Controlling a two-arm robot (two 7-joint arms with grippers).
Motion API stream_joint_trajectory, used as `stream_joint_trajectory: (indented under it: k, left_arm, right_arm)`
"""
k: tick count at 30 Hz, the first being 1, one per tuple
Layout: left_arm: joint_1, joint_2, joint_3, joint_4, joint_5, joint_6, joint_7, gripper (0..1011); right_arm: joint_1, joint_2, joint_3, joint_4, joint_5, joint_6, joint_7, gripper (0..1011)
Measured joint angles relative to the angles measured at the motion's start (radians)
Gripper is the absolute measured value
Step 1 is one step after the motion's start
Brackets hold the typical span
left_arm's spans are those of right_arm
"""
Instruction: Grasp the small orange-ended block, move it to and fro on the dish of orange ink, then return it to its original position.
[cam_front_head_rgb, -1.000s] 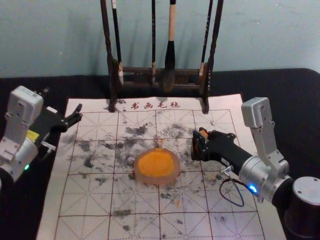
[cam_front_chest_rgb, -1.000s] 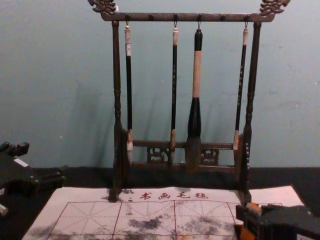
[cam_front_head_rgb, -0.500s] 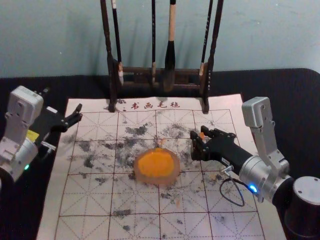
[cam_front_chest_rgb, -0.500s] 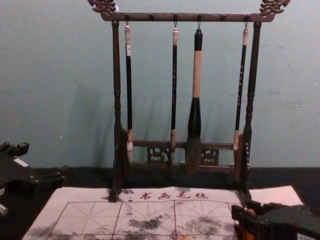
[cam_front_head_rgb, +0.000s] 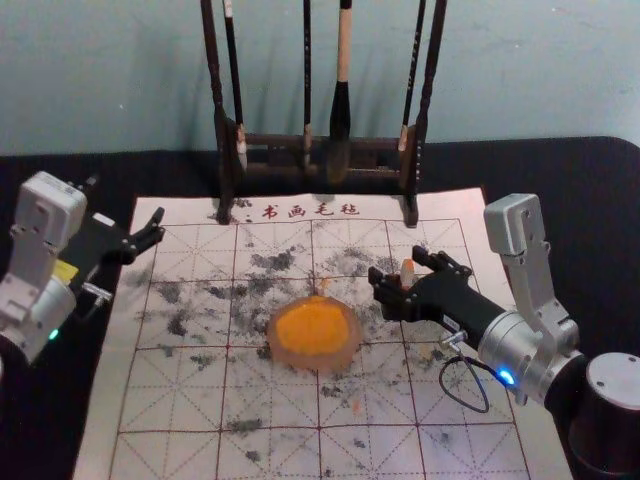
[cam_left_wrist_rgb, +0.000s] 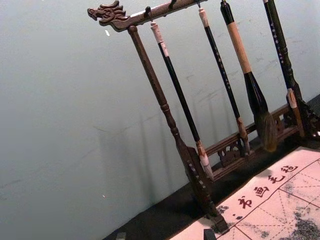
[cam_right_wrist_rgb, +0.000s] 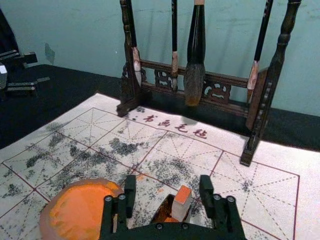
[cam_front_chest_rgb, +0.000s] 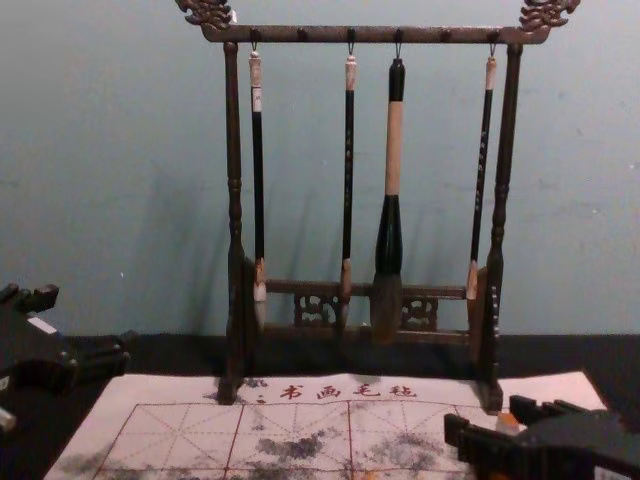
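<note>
My right gripper (cam_front_head_rgb: 397, 263) is open beside the block (cam_front_head_rgb: 407, 270), right of the dish of orange ink (cam_front_head_rgb: 313, 333). In the right wrist view, the whitish block (cam_right_wrist_rgb: 181, 206) stands with its orange end up in a small dark open box, between the spread fingers of the right gripper (cam_right_wrist_rgb: 168, 181) and touching neither. Part of the box is hidden by the gripper body. The ink dish (cam_right_wrist_rgb: 82, 212) lies on the mat beside that gripper. Parked over the mat's left edge, my left gripper (cam_front_head_rgb: 126, 203) is open and empty.
A dark wooden rack (cam_front_head_rgb: 275, 145) with several hanging brushes stands at the mat's far edge. The gridded white mat (cam_front_head_rgb: 190, 400) has black smudges and lies on a black-covered table (cam_front_head_rgb: 575, 210). A wall rises behind.
My right gripper's fingers have spread apart, letting go of the block, which now shows upright between them. The left arm and the dish have stayed where they were.
</note>
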Motion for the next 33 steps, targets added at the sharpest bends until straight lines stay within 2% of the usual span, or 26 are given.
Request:
stream_joint_trajectory:
  k: [2, 9, 13, 17, 19, 22, 25, 28, 33]
  left_arm:
    - [0.000, 0.000, 0.000, 0.000, 0.000, 0.000, 0.000, 1001]
    - [0.000, 0.000, 0.000, 0.000, 0.000, 0.000, 0.000, 1001]
    - [0.000, 0.000, 0.000, 0.000, 0.000, 0.000, 0.000, 1001]
    - [0.000, 0.000, 0.000, 0.000, 0.000, 0.000, 0.000, 1001]
    - [0.000, 0.000, 0.000, 0.000, 0.000, 0.000, 0.000, 1001]
    - [0.000, 0.000, 0.000, 0.000, 0.000, 0.000, 0.000, 1001]
    - [0.000, 0.000, 0.000, 0.000, 0.000, 0.000, 0.000, 1001]
    - [0.000, 0.000, 0.000, 0.000, 0.000, 0.000, 0.000, 1001]
    - [0.000, 0.000, 0.000, 0.000, 0.000, 0.000, 0.000, 1001]
  right_arm:
    - [0.000, 0.000, 0.000, 0.000, 0.000, 0.000, 0.000, 828]
    - [0.000, 0.000, 0.001, -0.001, 0.000, 0.000, 0.001, 991]
    - [-0.005, -0.001, 0.020, -0.033, 0.018, -0.026, 0.012, 1003]
    - [-0.012, -0.003, 0.043, -0.065, 0.016, -0.087, 0.001, 1003]
    - [-0.013, -0.006, 0.055, -0.066, -0.015, -0.132, -0.026, 1003]
    - [-0.007, -0.011, 0.063, -0.042, -0.067, -0.170, -0.064, 1003]
    - [0.013, -0.019, 0.073, 0.030, -0.145, -0.215, -0.121, 1003]
    - [0.032, -0.027, 0.078, 0.097, -0.192, -0.233, -0.152, 1002]
    - [0.047, -0.037, 0.083, 0.164, -0.219, -0.241, -0.159, 1002]
